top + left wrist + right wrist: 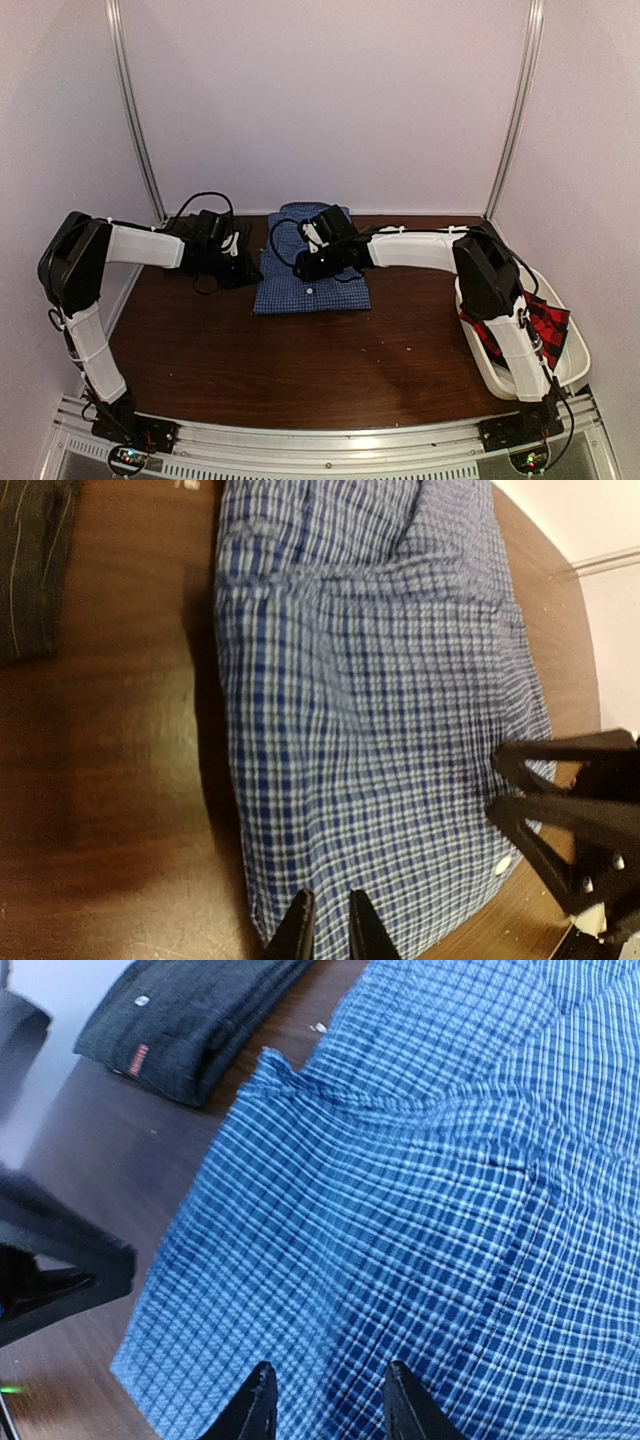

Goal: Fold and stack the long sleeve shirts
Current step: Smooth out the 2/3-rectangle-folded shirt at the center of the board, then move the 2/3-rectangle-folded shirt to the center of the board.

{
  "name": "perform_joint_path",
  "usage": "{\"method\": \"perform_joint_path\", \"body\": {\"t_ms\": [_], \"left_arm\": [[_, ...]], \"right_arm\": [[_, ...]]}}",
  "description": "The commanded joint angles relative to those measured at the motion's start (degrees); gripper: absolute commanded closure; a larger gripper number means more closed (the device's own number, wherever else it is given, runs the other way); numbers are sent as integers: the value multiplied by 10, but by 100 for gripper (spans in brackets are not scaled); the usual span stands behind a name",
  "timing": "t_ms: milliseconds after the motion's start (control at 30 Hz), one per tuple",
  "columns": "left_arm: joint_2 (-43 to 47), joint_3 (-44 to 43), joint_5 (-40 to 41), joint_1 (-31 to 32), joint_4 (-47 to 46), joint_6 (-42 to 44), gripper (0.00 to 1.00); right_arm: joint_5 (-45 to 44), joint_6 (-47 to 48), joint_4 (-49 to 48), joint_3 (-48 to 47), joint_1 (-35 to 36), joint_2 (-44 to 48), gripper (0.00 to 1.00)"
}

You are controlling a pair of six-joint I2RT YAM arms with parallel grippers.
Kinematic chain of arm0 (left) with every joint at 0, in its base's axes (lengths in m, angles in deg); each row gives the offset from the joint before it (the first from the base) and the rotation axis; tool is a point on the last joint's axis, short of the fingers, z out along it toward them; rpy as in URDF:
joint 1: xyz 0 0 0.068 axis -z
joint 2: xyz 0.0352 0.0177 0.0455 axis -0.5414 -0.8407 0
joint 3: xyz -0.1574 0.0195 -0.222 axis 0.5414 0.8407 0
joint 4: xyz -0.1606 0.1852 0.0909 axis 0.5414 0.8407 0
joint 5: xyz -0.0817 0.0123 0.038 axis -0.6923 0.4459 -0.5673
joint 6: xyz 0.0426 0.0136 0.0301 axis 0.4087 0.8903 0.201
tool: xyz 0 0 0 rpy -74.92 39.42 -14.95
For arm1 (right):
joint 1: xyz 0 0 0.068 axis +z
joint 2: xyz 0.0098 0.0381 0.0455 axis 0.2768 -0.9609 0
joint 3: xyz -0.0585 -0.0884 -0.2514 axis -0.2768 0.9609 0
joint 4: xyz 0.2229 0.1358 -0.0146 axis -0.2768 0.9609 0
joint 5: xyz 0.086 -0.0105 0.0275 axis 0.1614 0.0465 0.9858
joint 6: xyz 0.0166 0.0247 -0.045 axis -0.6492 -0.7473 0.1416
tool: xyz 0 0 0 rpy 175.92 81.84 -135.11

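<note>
**Top external view.** A blue gingham shirt (312,275) lies folded at the far centre of the brown table (300,360). The left gripper (245,255) reaches in at the shirt's left edge. The right gripper (312,238) hangs over its far half. A dark charcoal shirt (236,277) lies just left of the blue one and is mostly hidden under the left arm. At the right edge of the table stands a white tub (572,360). It holds a red-and-black plaid shirt (545,325), which is partly covered by the right arm. The jaw opening cannot be told from this view.

**Left wrist view.** The blue gingham shirt fills the middle of the frame. A white button (503,862) shows near the middle of one edge of it. The left gripper's fingertips (300,930) stand at the shirt's edge with a narrow gap between them. No cloth is visibly pinched there. The right gripper enters from the right, just above the cloth. The charcoal shirt appears in the top-left corner, apart from the blue one.

**Right wrist view.** The right gripper's fingers (255,1405) stand moderately apart, with only the flat gingham cloth seen behind the gap. The folded charcoal shirt lies on the table beyond the blue shirt's edge and bears a small orange tag (137,1058). A dark part of the left gripper juts in at the left.
</note>
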Motion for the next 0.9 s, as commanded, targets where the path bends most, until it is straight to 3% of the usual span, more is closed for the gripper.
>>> {"method": "perform_joint_path", "body": {"t_ms": [0,167,467,567,867], "left_arm": [[35,48,-42,2,-58,-20,86],[59,96,-36,2,-79,-25,85],[91,152,-46,2,-96,-38,79],[99,168,-51,3,-101,-40,77],[119,199,-46,27,-99,-45,70]], "right_arm": [[-22,-15,27,-18,-11,-50,63],[-4,-29,24,-7,-10,-58,62],[-4,-21,21,21,-10,41,45],[-23,-15,12,69,-11,95,40],[-41,-29,-32,299,-36,246,40]]}}
